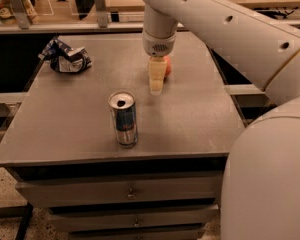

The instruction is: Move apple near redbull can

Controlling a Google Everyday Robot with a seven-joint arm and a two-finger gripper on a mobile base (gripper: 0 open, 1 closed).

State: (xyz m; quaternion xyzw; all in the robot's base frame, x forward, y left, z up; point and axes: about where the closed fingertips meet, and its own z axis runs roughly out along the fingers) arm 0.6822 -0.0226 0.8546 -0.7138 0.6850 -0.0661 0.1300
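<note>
Where the grey square tabletop (190, 114) nears its far edge: small round orange-red apple (166, 65), partly hidden behind and just right of the cream gripper (156, 84), which points downward; its grip state is unreadable. Slim silver-blue metal redbull can (123, 119): upright, long axis vertical, opened top upward, nearer the front, apart from the apple.

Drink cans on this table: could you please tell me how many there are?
1: the redbull can stands upright near the front edge, left of the gripper, which hangs at the apple. None looks hidden.
</note>
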